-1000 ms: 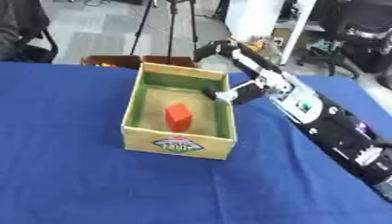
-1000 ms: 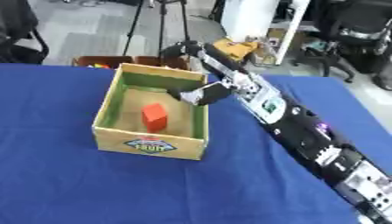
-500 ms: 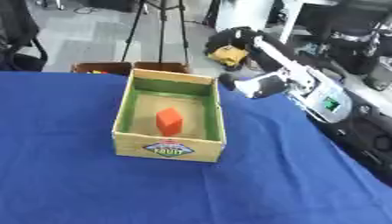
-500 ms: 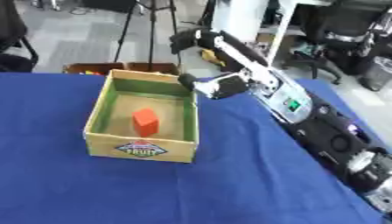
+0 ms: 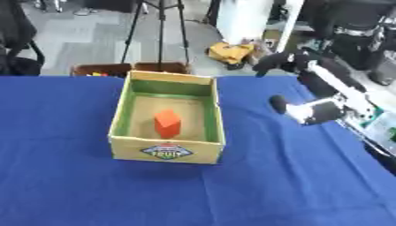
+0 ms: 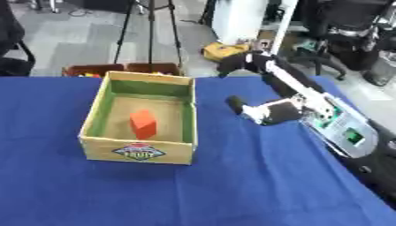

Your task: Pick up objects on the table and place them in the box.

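The orange block (image 5: 167, 123) stands inside the cardboard box (image 5: 168, 151), nothing else shows on the blue worktop (image 5: 70, 185), and the right robot hand (image 6: 261, 111) hangs empty beside the box, though I cannot tell how its fingers are set.

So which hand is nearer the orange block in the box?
Right. The right hand hangs over the cloth right of the box holding the orange block; no left hand shows.
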`<state>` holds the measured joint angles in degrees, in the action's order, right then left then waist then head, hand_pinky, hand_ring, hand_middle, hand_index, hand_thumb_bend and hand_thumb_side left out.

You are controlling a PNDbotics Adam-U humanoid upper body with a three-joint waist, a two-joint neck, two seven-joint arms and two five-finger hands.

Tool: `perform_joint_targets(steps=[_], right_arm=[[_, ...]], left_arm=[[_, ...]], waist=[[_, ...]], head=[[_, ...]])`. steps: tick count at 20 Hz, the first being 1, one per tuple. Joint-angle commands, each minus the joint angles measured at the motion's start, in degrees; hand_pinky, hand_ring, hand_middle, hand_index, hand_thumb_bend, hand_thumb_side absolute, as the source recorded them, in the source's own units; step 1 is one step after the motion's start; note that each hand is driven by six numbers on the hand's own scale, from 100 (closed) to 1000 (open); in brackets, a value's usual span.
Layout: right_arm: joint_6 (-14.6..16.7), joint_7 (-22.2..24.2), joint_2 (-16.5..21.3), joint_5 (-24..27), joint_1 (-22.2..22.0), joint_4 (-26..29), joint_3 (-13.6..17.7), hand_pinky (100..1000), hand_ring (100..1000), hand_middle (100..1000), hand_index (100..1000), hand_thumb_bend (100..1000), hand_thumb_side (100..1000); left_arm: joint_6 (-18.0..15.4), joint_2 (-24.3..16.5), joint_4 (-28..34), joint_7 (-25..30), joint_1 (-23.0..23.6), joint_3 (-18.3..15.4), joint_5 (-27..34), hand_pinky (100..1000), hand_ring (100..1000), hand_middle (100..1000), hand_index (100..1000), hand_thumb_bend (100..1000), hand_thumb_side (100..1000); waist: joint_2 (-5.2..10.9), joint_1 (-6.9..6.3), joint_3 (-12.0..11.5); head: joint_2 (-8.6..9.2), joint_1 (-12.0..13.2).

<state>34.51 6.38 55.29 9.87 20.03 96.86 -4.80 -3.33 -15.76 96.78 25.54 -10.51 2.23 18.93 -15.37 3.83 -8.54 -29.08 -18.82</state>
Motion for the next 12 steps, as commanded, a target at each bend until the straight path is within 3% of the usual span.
perform_joint_targets(steps=[1,12], right_arm=[[-0.3,-0.9,2.0,-0.7,-1.0,1.4,1.7,800,795,642,856,246,405],[0.0,-2.7,0.7,-4.1,-5.7,2.4,2.3,801,795,637,855,242,448]], left_arm=[[-0.3,-1.5,0.6,-0.3,0.1,-0.6,-0.4,591,568,378,677,512,1000],[-0.8,-1.8,0.4,-0.3,0.0,-0.5,-1.3,596,627,480,681,513,1000]], waist=[[0.57,-0.35,0.5],[-0.35,-0.92,3.3]], head=[[0.31,0.6],[0.05,1.4]])
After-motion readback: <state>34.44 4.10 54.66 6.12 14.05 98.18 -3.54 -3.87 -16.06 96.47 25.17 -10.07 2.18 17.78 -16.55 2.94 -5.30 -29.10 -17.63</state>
